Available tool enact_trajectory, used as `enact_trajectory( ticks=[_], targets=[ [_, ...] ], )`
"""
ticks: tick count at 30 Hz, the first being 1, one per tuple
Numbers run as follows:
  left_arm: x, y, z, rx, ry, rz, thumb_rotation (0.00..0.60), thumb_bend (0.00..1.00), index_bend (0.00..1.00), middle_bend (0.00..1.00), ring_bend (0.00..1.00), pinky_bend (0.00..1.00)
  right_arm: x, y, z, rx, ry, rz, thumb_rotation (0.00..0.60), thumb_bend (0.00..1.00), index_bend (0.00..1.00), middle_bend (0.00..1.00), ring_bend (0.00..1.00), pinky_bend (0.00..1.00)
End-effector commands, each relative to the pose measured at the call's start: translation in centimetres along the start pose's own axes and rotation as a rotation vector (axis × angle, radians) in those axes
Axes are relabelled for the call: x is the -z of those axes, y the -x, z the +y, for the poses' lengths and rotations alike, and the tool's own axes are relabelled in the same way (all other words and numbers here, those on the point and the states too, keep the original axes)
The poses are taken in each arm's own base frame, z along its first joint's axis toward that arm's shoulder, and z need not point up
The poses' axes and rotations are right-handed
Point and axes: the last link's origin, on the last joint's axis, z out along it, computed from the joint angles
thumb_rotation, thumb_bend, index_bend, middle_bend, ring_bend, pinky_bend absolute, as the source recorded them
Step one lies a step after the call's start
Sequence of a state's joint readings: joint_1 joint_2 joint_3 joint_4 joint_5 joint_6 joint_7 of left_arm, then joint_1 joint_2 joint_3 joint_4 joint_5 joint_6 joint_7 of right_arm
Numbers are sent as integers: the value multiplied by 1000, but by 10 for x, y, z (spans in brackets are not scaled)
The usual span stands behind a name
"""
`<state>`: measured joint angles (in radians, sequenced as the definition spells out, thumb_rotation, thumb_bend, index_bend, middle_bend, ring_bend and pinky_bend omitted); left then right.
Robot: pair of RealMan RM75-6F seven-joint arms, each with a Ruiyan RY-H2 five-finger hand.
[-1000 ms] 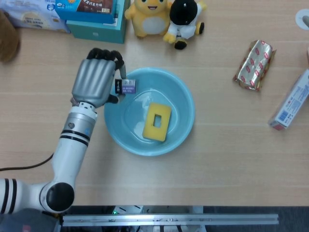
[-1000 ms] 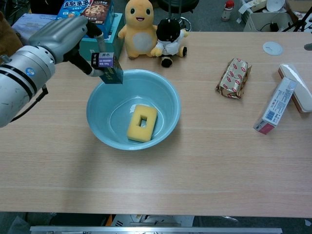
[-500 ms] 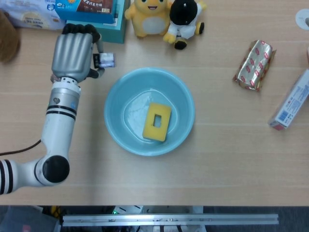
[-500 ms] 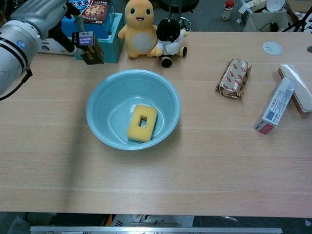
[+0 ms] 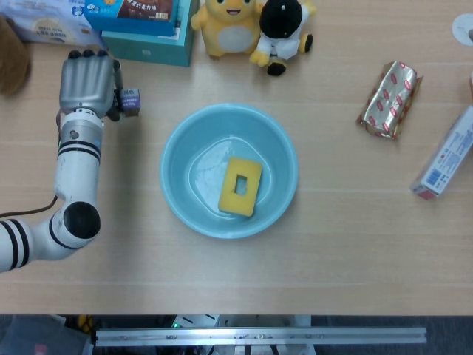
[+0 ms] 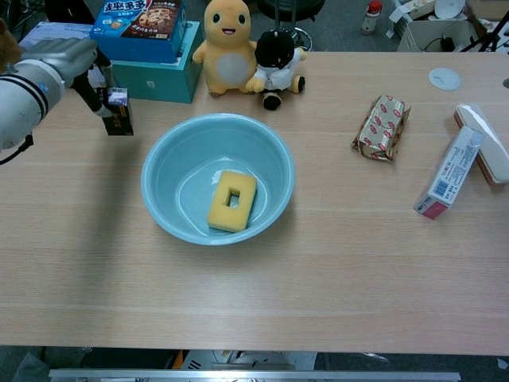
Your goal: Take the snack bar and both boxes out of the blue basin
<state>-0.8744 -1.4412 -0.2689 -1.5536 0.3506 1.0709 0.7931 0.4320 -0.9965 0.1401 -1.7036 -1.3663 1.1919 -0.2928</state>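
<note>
Small dark box (image 6: 119,113) in left robot hand (image 5: 87,81).

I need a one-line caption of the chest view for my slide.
Left hand holds a small dark box left of the blue basin, where a yellow sponge remains.

— What did the left hand (image 5: 87,83) look like?
— Its back was a smooth silver-grey shell, and the fingers (image 5: 89,54) ended in grey tips.
— And the arm (image 5: 72,185) behind it?
— White, rounded segments. A grey wrist collar carried a small round mark, with black rings below it. The elbow had a big black circular cap, and the next segment bore black bands too.
— Any wiring?
— A thin dark cable (image 5: 26,211) trailed beside the arm.
</note>
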Motion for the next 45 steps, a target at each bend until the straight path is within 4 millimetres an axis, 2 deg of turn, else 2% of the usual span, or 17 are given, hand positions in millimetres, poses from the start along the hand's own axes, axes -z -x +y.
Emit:
enact_trajectory(
  ticks=[1, 5, 9, 12, 18, 23, 28, 38, 45],
  targets=[
    [-1, 6, -3, -5, -6, -26, 600, 349, 505, 251, 184, 174, -1, 0, -1, 0, -3, 0, 600, 0, 0, 128, 41, 239],
    [-2, 8, -7, -1, -9, -39, 600, 345, 388, 227, 165, 174, -1, 0, -1, 1, -1, 4, 600, 0, 0, 128, 41, 238],
    [2, 2, -14, 22, -3, -24, 600, 345, 197, 200, 138, 174, 2, -1, 3, -3, 16, 6, 600, 0, 0, 128, 41, 238],
    [10, -3, -18, 42, 26, 4, 600, 345, 130, 194, 135, 174, 6, 0, 8, -12, 36, 6, 600, 0, 0, 128, 41, 239],
    [41, -11, -32, 70, 96, 120, 600, 345, 128, 197, 135, 174, 21, 3, 21, -22, 89, -1, 600, 0, 0, 128, 41, 238],
    [69, -11, -52, 70, 125, 224, 600, 345, 136, 199, 135, 174, 37, 5, 28, -19, 125, -7, 600, 0, 0, 129, 41, 239],
    [92, -2, -74, 68, 151, 289, 600, 345, 147, 199, 135, 174, 52, 13, 34, -32, 167, -34, 600, 0, 0, 130, 41, 239],
    [154, 24, -119, -7, 156, 407, 600, 345, 175, 207, 135, 174, 94, 22, 42, -43, 224, -54, 600, 0, 0, 135, 41, 239],
    [183, 40, -142, 20, 83, 410, 600, 345, 189, 213, 135, 174, 104, 26, 43, -57, 238, -61, 600, 0, 0, 136, 41, 239]
  ],
)
